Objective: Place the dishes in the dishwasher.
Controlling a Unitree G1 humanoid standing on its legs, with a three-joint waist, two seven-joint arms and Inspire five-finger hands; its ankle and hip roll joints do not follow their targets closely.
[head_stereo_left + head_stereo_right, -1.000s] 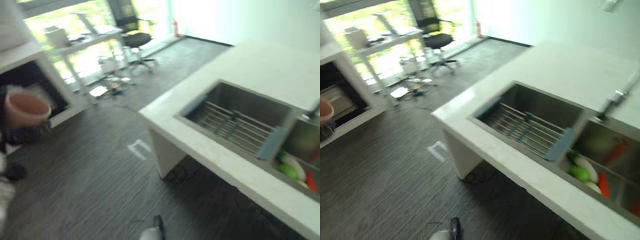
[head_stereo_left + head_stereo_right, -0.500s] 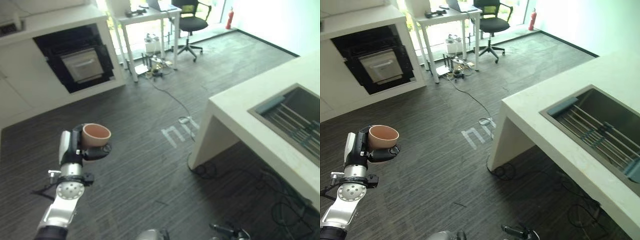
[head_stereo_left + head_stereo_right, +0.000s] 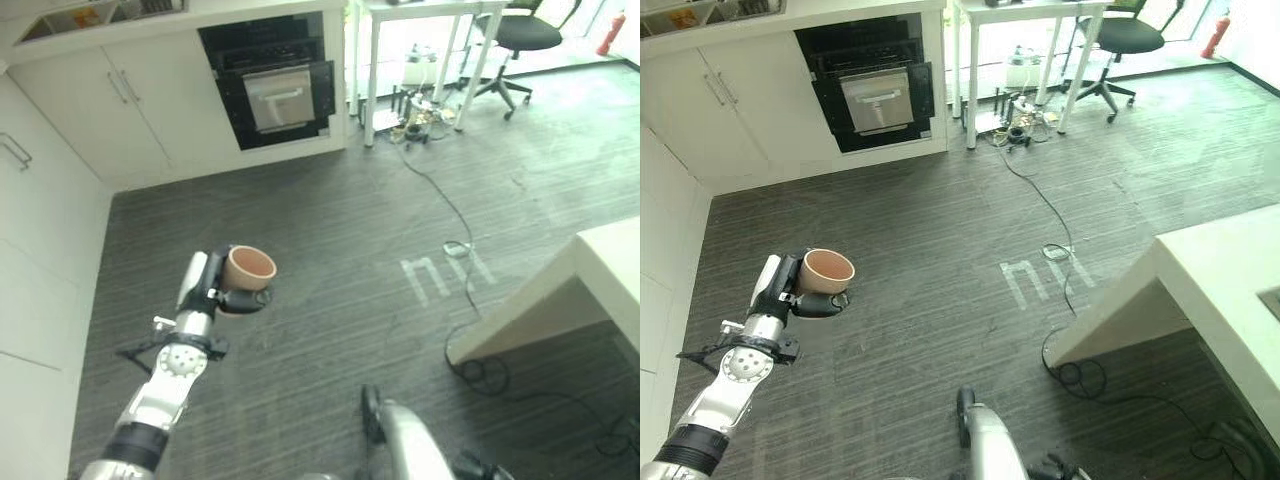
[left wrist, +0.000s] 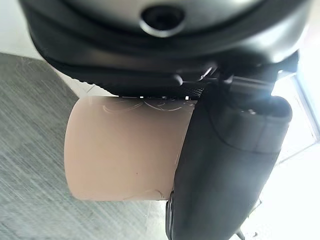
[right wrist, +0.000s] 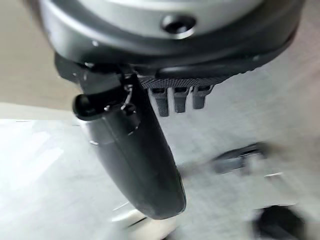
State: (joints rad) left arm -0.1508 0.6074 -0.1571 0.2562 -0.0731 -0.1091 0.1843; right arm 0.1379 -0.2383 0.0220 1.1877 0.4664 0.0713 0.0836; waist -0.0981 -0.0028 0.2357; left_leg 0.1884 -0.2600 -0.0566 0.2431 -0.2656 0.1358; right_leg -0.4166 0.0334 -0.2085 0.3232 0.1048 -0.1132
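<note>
A pinkish-tan cup [image 3: 248, 268] stands upright in my left hand [image 3: 204, 287], which is raised over the dark striped floor at the lower left. In the left wrist view the thumb [image 4: 225, 170] curls round the side of the cup [image 4: 125, 150]. The dishwasher [image 3: 275, 85] is a dark opening with a grey front panel, set in the white cabinets at the far wall, well beyond the cup. My right hand [image 5: 135, 160] hangs low over the floor with relaxed fingers and holds nothing.
White cabinets [image 3: 40, 250] run along the left side. The corner of a white counter [image 3: 610, 270] juts in at the right, with cables [image 3: 470, 370] coiled at its foot. A white desk [image 3: 420, 10] and an office chair [image 3: 520, 30] stand beside the dishwasher.
The camera has swung left: the sink has left the view and the dishwasher now sits top centre. The cup stays in my left hand.
</note>
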